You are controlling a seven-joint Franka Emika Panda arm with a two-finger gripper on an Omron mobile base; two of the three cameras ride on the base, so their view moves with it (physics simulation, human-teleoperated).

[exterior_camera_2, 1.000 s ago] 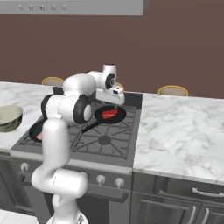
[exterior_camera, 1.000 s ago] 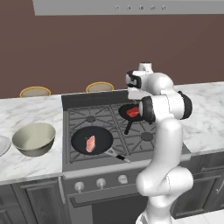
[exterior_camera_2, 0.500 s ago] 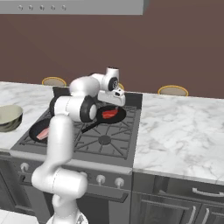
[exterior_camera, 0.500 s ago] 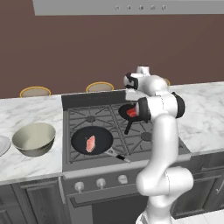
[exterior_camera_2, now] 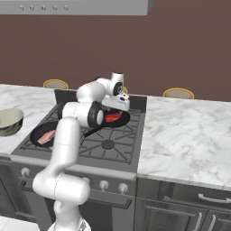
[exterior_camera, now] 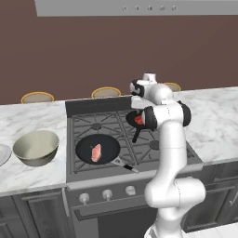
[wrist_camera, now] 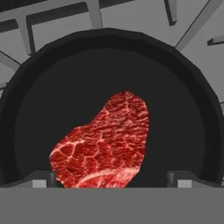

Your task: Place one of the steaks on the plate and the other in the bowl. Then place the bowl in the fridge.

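Observation:
The bright red steak [wrist_camera: 105, 144] lies in a black pan [wrist_camera: 183, 109] on the stove's back right burner, seen too as the red steak [exterior_camera: 138, 120] [exterior_camera_2: 113, 118]. My gripper [wrist_camera: 111, 179] hangs open just above it, pointing down, with the fingertips [wrist_camera: 43, 179] on either side of the meat and apart from it; the gripper [exterior_camera: 138, 103] [exterior_camera_2: 120, 102] holds nothing. The paler pink steak [exterior_camera: 96, 152] [exterior_camera_2: 46, 136] rests in the front left pan [exterior_camera: 83, 146]. The beige bowl [exterior_camera: 36, 147] [exterior_camera_2: 9, 121] stands empty on the counter left of the stove. The grey plate [exterior_camera: 2, 153] peeks in at the far left. The fridge is out of view.
Both pans sit on the grey stove grates [exterior_camera: 158, 144], their handles pointing toward the front. Yellow-rimmed stool seats stand behind the counter, in front of the brown back wall. Marble counter [exterior_camera_2: 189, 135] extends right of the stove. A range hood [exterior_camera: 139, 7] hangs overhead.
The arm's elbow has swung slightly while the hand stays over the back right pan. The jaws remain open and both steaks lie where they were.

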